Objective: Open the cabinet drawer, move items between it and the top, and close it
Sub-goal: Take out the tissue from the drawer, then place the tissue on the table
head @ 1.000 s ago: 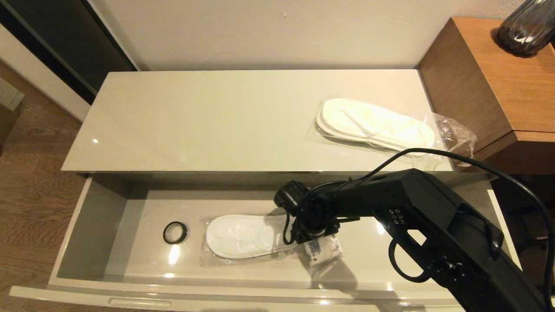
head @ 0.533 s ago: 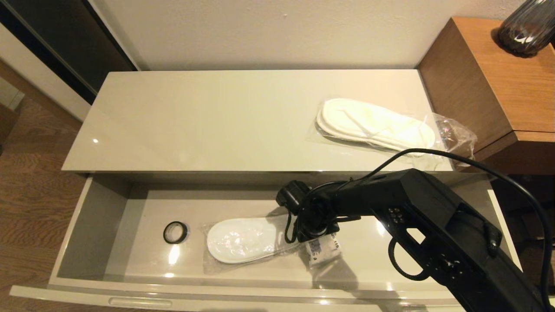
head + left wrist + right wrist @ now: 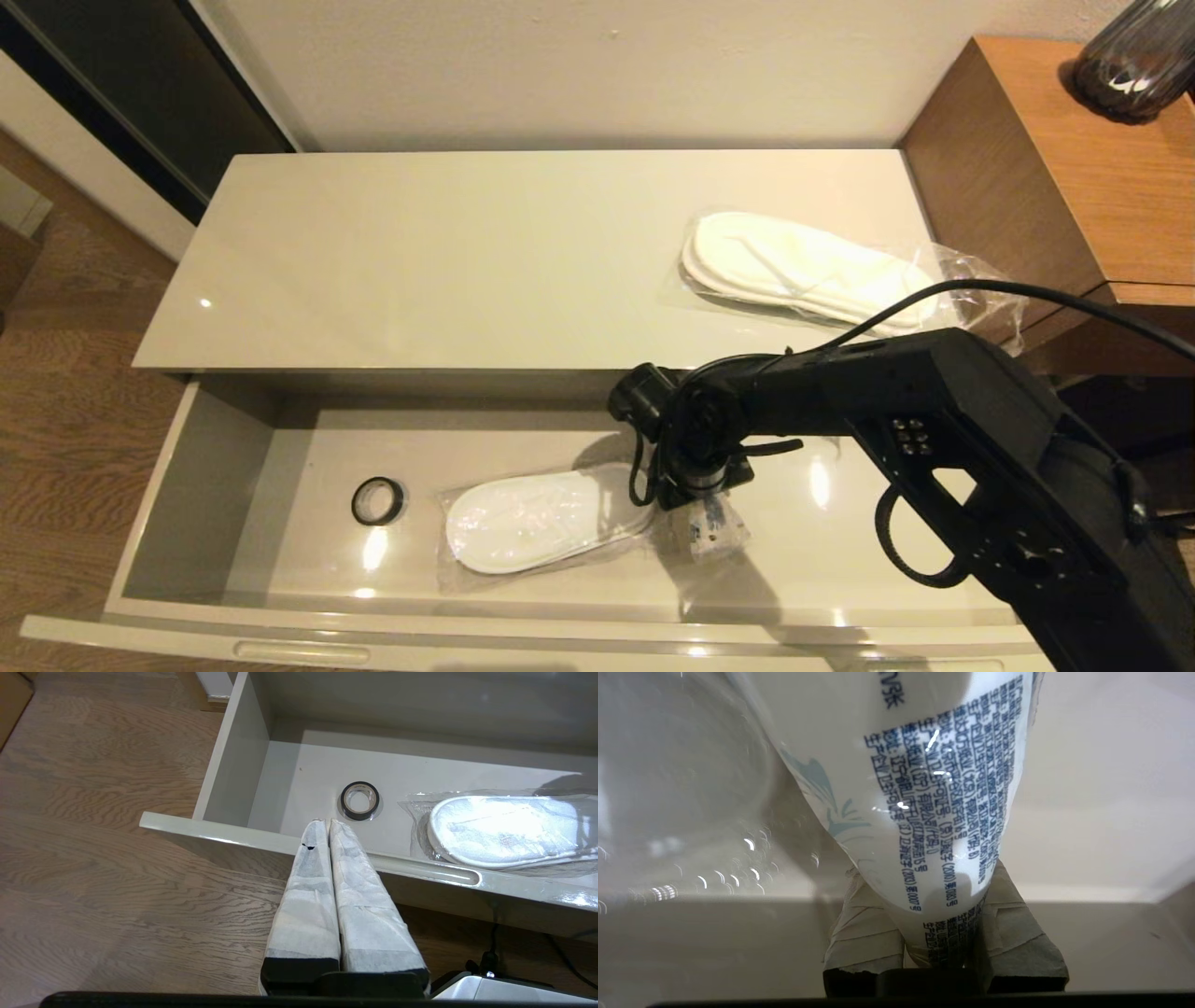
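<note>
Right claw pinching packet inside open drawer, beside bagged slippers. Left claw pressed together, hanging over drawer's front edge.

Packet higher in right tool

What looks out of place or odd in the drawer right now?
A small black tape ring lies alone on the drawer floor beside the bagged slippers, unlike the toiletries. The packet is pinched in the right hand, its wrapper crumpled.
</note>
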Controlling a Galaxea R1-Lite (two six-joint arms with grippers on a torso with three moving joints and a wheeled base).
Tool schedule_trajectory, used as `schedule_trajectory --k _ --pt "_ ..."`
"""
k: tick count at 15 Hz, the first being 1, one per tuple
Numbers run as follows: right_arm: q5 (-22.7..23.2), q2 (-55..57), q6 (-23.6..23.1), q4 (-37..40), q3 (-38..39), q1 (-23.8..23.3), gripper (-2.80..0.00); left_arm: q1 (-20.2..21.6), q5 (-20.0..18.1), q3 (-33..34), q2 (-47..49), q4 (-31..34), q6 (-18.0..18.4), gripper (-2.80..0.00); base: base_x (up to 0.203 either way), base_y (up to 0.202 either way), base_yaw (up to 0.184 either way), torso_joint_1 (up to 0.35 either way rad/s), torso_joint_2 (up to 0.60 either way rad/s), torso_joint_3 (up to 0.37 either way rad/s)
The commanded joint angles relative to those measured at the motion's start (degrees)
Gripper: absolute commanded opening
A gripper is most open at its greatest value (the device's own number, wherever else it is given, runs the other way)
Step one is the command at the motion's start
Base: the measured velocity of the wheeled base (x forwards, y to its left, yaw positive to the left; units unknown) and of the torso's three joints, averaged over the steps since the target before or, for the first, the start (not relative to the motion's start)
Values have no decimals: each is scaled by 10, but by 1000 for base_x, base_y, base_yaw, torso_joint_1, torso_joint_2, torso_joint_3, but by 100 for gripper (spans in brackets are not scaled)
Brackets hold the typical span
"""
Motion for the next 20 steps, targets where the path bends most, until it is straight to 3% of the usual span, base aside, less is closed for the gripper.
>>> schedule_trajectory --k 1,6,11,20 --pt "-1 -31 -3 21 13 -3 -280 0 0 2 -22 0 0 -280 0 0 0 0 0 0" --pt "-3 -93 -74 22 95 -19 -280 0 0 2 -22 0 0 -280 0 0 0 0 0 0" --pt "-7 -158 -162 -28 199 -20 -280 0 0 2 -22 0 0 -280 0 0 0 0 0 0" --pt "-5 -294 -314 -17 209 -20 -280 0 1 2 -22 0 0 -280 0 0 0 0 0 0"
